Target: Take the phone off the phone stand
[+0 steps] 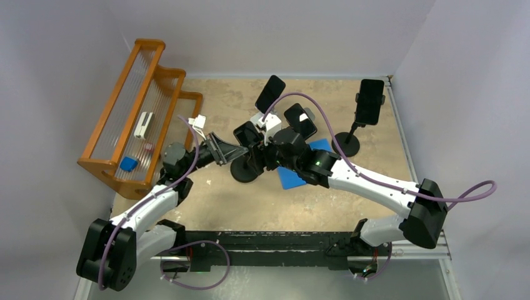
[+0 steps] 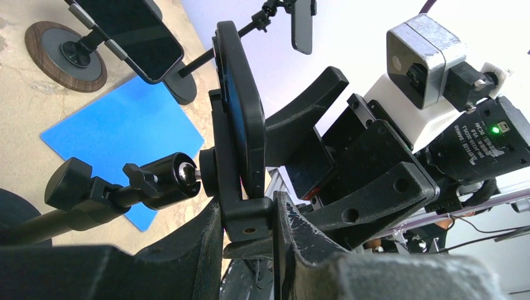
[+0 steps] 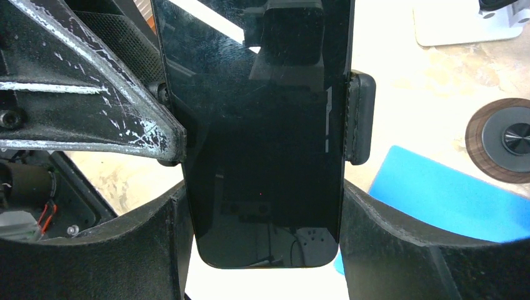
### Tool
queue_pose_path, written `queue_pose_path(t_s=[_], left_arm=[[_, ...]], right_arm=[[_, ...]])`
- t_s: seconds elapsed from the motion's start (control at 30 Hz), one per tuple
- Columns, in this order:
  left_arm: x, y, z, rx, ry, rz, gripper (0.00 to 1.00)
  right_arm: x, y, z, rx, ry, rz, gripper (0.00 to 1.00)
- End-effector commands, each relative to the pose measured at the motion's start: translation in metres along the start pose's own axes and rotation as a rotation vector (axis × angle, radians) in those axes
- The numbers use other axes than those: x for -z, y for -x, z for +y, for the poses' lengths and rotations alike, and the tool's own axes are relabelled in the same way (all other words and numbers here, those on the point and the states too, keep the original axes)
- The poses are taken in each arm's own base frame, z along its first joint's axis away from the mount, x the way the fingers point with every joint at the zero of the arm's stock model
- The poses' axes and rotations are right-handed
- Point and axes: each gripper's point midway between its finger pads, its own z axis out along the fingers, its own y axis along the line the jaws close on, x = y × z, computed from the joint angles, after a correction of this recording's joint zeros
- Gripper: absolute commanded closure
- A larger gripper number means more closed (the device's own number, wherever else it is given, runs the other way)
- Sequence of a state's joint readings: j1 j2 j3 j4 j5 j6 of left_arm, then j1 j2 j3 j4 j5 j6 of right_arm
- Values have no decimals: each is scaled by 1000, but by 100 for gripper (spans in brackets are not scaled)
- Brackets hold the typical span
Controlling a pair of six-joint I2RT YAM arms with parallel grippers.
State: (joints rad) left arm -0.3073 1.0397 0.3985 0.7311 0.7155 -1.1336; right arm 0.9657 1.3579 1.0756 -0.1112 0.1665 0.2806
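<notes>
A black phone [image 3: 262, 125] sits upright in the clamp of a black phone stand [image 1: 245, 170] at the table's middle. My right gripper [image 3: 262, 212] is shut on the phone, one finger pressed on each long edge near its lower end. From the left side, my left gripper [image 2: 249, 219] is shut on the clamp's side jaw, at the left edge of the phone [image 2: 240, 106], which shows edge-on there. The stand's ball joint [image 2: 181, 175] sticks out to the left of the clamp. A side jaw of the clamp [image 3: 359, 119] still hugs the phone's right edge.
Three other stands hold phones behind and to the right [image 1: 270, 92] [image 1: 300, 120] [image 1: 370, 101]. A blue mat [image 1: 290, 176] lies under the right arm. An orange wooden rack [image 1: 140, 112] stands at the left. A round wood-rimmed stand base [image 3: 506, 140] sits close by.
</notes>
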Motion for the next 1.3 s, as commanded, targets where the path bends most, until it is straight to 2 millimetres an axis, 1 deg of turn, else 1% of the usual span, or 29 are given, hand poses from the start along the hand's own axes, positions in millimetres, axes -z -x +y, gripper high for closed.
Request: queue_pose_path(t_s=[0.0, 0.17, 0.33, 0.63, 0.73, 0.93, 1.07, 1.2, 1.27], left_arm=[[10, -2, 1, -26, -33, -6, 100], [12, -4, 6, -14, -42, -8, 100], [14, -3, 5, -26, -43, -7, 100], [16, -6, 9, -19, -40, -4, 100], [18, -7, 12, -7, -40, 0, 100], [17, -10, 9, -2, -86, 27, 100], [16, -11, 7, -3, -107, 39, 100], [15, -11, 8, -4, -104, 42, 100], [14, -11, 9, -6, -102, 47, 100]], right_arm=[[9, 3, -42, -110, -129, -20, 100], [10, 0, -48, -125, -148, -16, 100], [12, -2, -55, -123, -172, -9, 100], [12, -2, -48, -140, -129, -14, 100], [14, 0, -39, -159, -76, -27, 100], [19, 8, -15, -193, 59, -53, 100], [20, 19, -8, -196, 95, -91, 100], [23, 23, 1, -205, 142, -95, 100], [26, 32, 6, -214, 169, -127, 100]])
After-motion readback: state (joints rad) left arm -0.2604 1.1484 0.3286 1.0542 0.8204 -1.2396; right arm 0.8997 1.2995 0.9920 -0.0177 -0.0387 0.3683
